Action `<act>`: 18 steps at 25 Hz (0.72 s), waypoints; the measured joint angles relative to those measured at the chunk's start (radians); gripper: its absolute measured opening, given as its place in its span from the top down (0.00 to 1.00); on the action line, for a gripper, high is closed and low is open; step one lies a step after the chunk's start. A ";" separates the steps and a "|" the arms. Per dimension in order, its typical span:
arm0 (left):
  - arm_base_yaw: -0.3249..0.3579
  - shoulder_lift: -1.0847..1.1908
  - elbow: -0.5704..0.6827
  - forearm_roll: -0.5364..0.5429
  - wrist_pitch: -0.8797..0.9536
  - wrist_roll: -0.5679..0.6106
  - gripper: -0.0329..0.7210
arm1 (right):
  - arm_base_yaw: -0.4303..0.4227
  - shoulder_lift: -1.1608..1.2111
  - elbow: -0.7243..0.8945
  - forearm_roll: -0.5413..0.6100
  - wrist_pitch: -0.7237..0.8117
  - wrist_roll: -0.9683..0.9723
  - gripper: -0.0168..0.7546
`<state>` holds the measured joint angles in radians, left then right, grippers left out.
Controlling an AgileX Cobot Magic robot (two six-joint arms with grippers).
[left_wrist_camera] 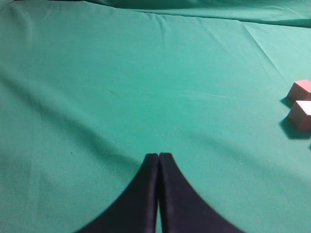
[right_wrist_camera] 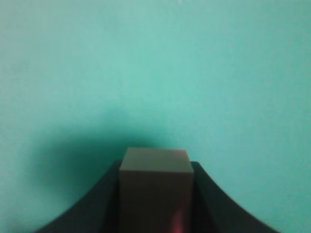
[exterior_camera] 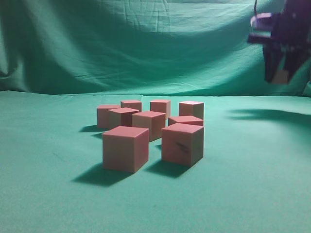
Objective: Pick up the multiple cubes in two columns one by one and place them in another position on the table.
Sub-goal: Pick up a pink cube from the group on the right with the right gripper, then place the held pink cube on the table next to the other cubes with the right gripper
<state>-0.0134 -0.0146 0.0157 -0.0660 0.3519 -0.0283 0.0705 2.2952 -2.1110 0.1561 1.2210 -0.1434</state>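
Note:
Several pinkish-red cubes (exterior_camera: 125, 148) stand in a loose cluster on the teal-green table (exterior_camera: 48, 170); the front right cube (exterior_camera: 182, 143) has a dark scuff. My right gripper (exterior_camera: 279, 75) is high at the upper right, well above the table, shut on one cube (right_wrist_camera: 154, 187) that fills the space between its dark fingers. My left gripper (left_wrist_camera: 159, 156) is shut and empty over bare cloth; it does not show in the exterior view. Two cubes (left_wrist_camera: 301, 103) lie at the right edge of the left wrist view.
A draped green cloth backdrop (exterior_camera: 146, 43) hangs behind the table. The right arm casts a shadow (exterior_camera: 272, 116) on the cloth at the right. Bare cloth lies left and right of the cubes.

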 joint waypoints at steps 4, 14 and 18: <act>0.000 0.000 0.000 0.000 0.000 0.000 0.96 | 0.000 -0.086 -0.047 0.066 0.015 0.079 0.62; 0.000 0.000 0.000 0.000 0.000 0.000 0.96 | 0.087 -0.442 0.030 0.158 0.027 0.070 0.62; 0.000 0.000 0.000 0.000 0.000 0.000 0.96 | 0.222 -0.553 0.163 0.148 0.033 0.025 0.62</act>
<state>-0.0134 -0.0146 0.0157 -0.0660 0.3519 -0.0283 0.2928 1.7423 -1.9482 0.3040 1.2542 -0.1188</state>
